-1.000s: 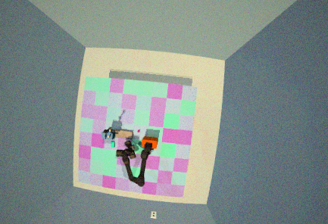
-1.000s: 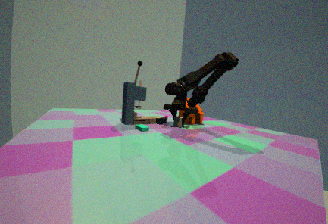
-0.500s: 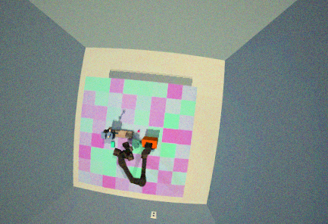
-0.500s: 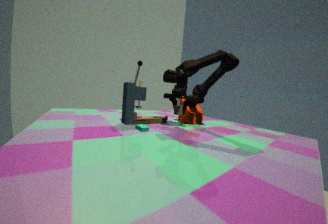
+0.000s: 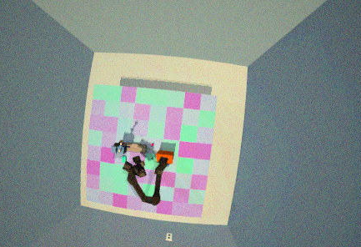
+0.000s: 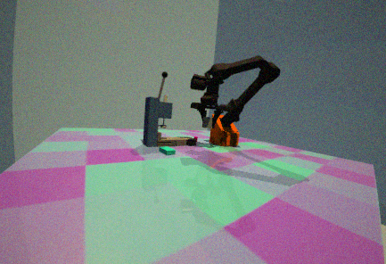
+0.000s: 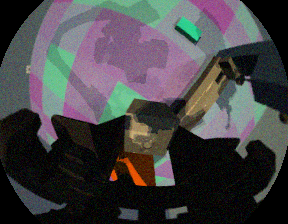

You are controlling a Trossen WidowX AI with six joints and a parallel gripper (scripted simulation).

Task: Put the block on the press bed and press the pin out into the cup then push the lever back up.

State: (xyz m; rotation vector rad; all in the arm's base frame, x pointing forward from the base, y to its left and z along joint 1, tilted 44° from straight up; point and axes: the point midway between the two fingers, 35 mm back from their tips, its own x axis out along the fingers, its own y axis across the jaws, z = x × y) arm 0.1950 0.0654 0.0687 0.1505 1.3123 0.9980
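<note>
My gripper point(image 6: 206, 119) is shut on the tan-brown block point(image 7: 145, 141). It holds the block in the air, between the press and the orange arm base. The pin cannot be made out. The blue-grey press point(image 5: 117, 149) point(image 6: 151, 122) point(image 7: 270, 70) stands to the left of the gripper in the exterior view. Its lever point(image 6: 162, 86) points up, and the small punch point(image 6: 163, 123) hangs above the bed's column end. The long tan press bed point(image 5: 134, 148) point(image 6: 175, 142) point(image 7: 207, 91) carries no block. The cup cannot be told apart.
A flat teal-green block point(image 5: 124, 158) point(image 6: 167, 151) point(image 7: 188, 30) lies beside the press. A small red-pink item point(image 5: 152, 145) point(image 6: 195, 138) is near the bed's outer end. The orange arm base point(image 5: 165, 157) point(image 6: 224, 133) stands beyond that end.
</note>
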